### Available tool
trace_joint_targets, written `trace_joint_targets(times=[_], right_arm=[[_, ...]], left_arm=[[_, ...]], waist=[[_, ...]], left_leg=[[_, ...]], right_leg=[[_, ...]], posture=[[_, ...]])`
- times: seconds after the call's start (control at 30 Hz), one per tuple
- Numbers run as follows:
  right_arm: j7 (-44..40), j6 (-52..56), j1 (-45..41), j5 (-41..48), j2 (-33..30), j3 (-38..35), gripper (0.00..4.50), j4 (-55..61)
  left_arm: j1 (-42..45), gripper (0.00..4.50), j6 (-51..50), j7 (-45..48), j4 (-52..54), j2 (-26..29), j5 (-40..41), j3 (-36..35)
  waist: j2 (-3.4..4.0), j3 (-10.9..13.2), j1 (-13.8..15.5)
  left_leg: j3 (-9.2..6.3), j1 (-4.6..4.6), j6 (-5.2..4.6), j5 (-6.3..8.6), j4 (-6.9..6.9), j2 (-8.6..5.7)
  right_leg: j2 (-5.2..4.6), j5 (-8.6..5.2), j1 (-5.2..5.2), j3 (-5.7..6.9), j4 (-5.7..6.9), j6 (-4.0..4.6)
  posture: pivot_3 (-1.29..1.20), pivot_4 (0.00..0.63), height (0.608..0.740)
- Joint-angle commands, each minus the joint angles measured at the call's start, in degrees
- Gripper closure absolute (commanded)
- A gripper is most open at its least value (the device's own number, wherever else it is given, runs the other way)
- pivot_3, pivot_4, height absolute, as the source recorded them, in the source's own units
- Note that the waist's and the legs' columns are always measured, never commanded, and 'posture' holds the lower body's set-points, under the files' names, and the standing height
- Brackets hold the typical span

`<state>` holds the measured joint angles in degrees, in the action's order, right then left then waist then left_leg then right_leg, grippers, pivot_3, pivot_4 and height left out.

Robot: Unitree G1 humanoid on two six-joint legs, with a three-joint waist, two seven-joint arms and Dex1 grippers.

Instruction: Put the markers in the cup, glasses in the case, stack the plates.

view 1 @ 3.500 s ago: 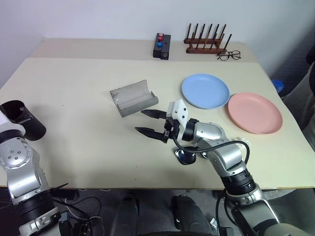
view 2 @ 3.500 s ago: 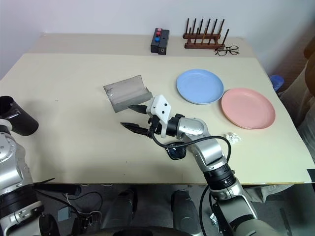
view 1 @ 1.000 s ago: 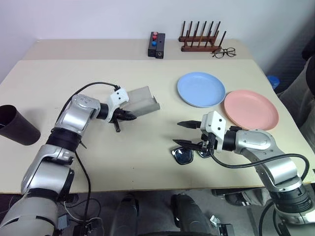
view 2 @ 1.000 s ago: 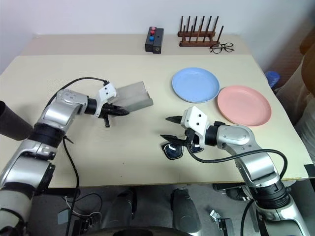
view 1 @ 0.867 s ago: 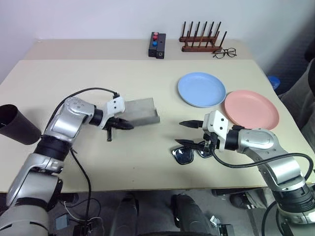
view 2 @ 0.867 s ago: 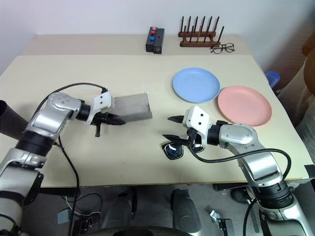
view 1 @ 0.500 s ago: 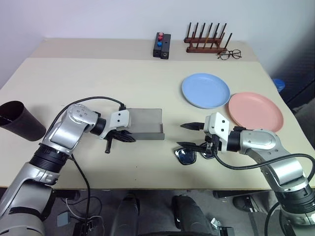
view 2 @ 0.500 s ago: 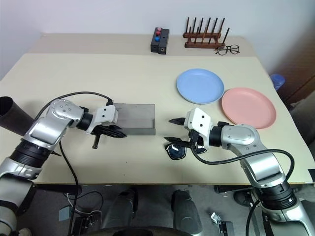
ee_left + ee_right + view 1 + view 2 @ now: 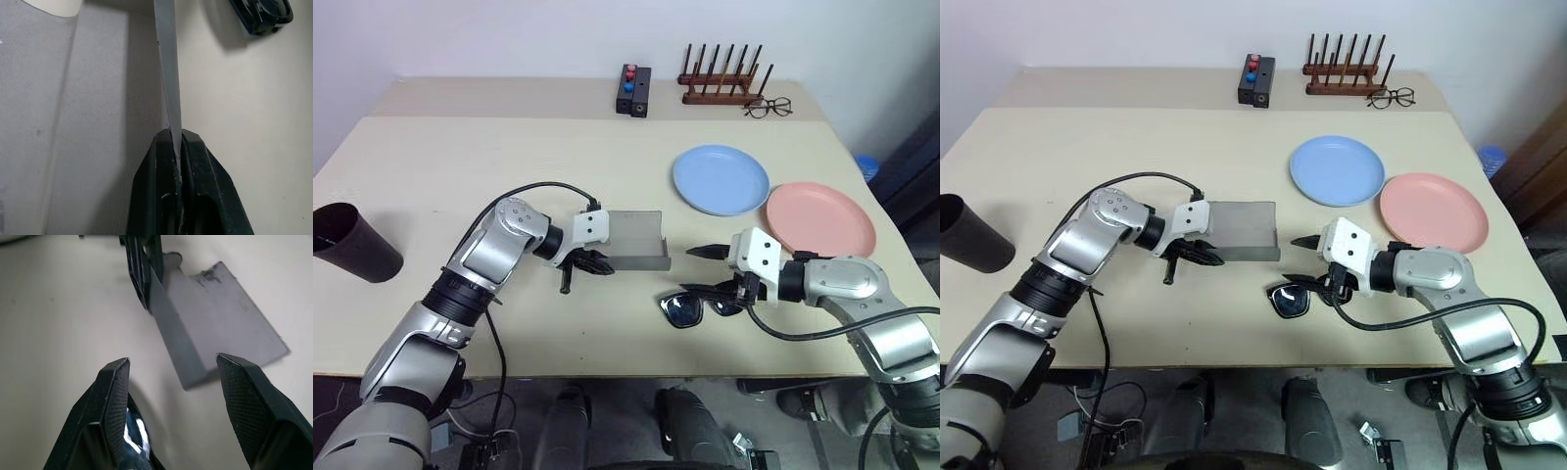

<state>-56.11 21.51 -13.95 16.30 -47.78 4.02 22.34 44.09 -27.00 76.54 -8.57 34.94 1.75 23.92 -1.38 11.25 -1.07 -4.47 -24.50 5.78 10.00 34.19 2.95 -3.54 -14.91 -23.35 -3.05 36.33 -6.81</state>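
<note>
The grey case (image 9: 634,238) lies open at the table's middle. My left gripper (image 9: 593,262) is shut on the thin edge of its wall, as the left wrist view shows (image 9: 175,133). The black glasses (image 9: 691,308) lie just right of the case, near the front edge. My right gripper (image 9: 701,271) hovers open over their left end, one lens showing between its fingers (image 9: 134,431). The blue plate (image 9: 721,180) and the pink plate (image 9: 819,217) lie side by side at the right, not stacked. The dark cup (image 9: 347,240) stands at the far left. The markers are out of view.
A black box with red and blue buttons (image 9: 634,90), a wooden peg rack (image 9: 724,88) and thin-framed clear eyeglasses (image 9: 769,108) sit along the back edge. A cable (image 9: 533,188) loops over my left arm.
My left gripper has dragged the case to the right and nearer the front, close to the glasses. The right gripper has drifted slightly right, still open.
</note>
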Motion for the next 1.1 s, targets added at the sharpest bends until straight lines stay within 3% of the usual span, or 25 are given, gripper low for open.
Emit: trace_joint_targets(times=[0.03, 0.1, 0.4, 0.7, 0.9, 1.1], right_arm=[[-1.46, -2.61, -0.64, -2.51, -2.77, -0.77, 1.64, -0.61], [-2.52, -4.54, -0.71, -4.45, -4.62, -0.31, 1.64, -1.38], [-5.52, -10.84, -3.13, -11.95, -7.76, 3.43, 1.64, -2.37], [-4.98, -12.03, -3.05, -17.93, -7.55, 6.75, 1.64, -0.66], [-5.01, -14.26, -2.26, -21.22, -7.69, 8.23, 1.64, -1.4], [-5.49, -15.39, -1.76, -22.57, -8.01, 8.32, 1.64, -1.72]], left_arm=[[-0.02, 2.63, -0.78, -0.68, 2.7, 0.63, 0.38, -1.27], [-0.17, 1.72, -2.5, -1.18, 4.02, 0.47, 2.34, -3.03], [-2.32, 1.72, -3.91, -7.4, 7.49, 3.53, 7.75, -14.88], [-26.04, 1.72, -10.24, -13.44, 29.99, 7.6, 17.73, -28.41], [-35.1, 1.72, -9.88, -18.67, 38.11, 5.95, 21.78, -32.61], [-41.06, 1.72, -9.28, -21.49, 42.11, 6.12, 22.88, -31.33]], waist=[[0.0, 0.0, 0.15], [0.0, 0.0, 0.21], [0.02, 0.01, -0.17], [0.06, 0.0, 0.04], [0.07, -0.01, 0.23], [0.08, -0.01, 0.03]], left_leg=[[0.0, 0.0, 0.0, 0.0, 0.0, 0.0], [0.0, 0.0, 0.0, 0.0, 0.01, 0.0], [0.01, 0.03, 0.0, 0.0, -0.01, 0.0], [0.05, 0.03, -0.01, 0.01, 0.0, 0.01], [0.08, 0.08, 0.0, 0.01, 0.08, 0.0], [0.09, 0.1, -0.01, 0.01, 0.05, 0.01]], right_leg=[[-0.01, 0.0, 0.0, 0.0, 0.0, 0.0], [-0.01, 0.0, 0.01, 0.0, 0.0, 0.01], [0.0, 0.0, -0.01, 0.0, 0.03, -0.01], [-0.03, -0.02, -0.01, -0.03, 0.03, -0.01], [-0.08, 0.0, 0.08, -0.03, -0.02, 0.04], [-0.07, 0.0, 0.06, -0.04, -0.01, 0.04]], posture=[[0.0, 0.15, 0.738], [0.0, 0.15, 0.738], [0.0, 0.15, 0.738], [0.0, 0.15, 0.738], [0.0, 0.15, 0.738], [0.0, 0.15, 0.738]])
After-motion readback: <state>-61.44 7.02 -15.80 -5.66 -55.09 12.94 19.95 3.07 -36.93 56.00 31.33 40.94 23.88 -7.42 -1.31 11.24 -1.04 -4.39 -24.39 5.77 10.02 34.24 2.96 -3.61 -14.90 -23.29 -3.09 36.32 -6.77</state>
